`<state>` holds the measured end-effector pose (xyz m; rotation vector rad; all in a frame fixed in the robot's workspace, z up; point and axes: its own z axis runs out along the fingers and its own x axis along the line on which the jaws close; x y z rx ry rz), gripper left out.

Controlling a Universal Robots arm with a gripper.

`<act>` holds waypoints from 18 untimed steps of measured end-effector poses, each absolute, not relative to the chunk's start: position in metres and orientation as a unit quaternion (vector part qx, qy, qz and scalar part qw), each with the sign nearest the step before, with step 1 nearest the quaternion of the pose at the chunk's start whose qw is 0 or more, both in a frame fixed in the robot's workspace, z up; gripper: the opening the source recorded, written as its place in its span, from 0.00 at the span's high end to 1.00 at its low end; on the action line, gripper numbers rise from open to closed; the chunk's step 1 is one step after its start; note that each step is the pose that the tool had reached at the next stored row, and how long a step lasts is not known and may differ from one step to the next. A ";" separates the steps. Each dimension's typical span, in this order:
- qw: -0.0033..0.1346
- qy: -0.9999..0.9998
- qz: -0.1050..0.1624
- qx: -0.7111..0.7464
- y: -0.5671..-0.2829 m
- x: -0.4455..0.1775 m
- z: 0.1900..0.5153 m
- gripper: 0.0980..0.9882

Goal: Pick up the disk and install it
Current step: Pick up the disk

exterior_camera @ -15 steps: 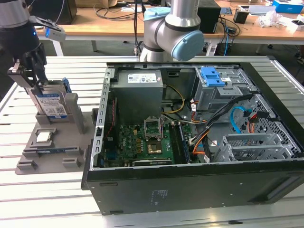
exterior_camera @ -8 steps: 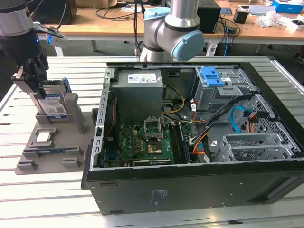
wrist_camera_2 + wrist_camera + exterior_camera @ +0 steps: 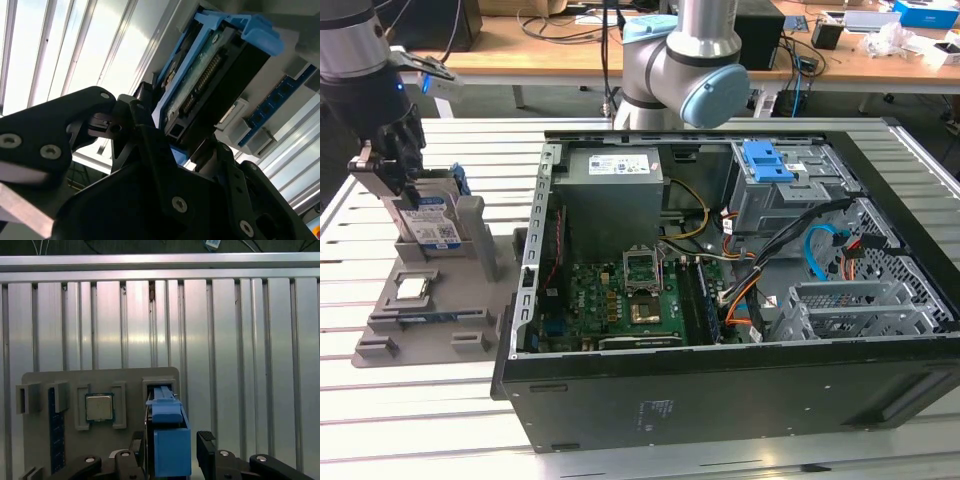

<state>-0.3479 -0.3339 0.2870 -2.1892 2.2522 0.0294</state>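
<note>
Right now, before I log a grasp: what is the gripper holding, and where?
Nothing yet: the gripper straddles the disk's upper end, with a gap beside it.

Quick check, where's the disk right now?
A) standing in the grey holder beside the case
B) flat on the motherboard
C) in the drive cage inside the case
A: the disk stands on edge in the grey holder, outside the case, with the gripper at its top.

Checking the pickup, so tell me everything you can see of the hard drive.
The hard drive is a silver metal box with a white-and-blue label and blue plastic rails, standing on edge in a slot of the grey holder at the exterior view's left. The open gripper straddles its top rail, with small gaps either side.
</note>
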 end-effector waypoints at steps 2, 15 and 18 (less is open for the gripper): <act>0.005 0.717 0.005 -0.697 -0.334 -0.348 0.287 0.50; 0.007 0.716 0.002 -0.698 -0.339 -0.355 0.287 0.70; 0.007 0.716 0.002 -0.698 -0.337 -0.355 0.318 0.70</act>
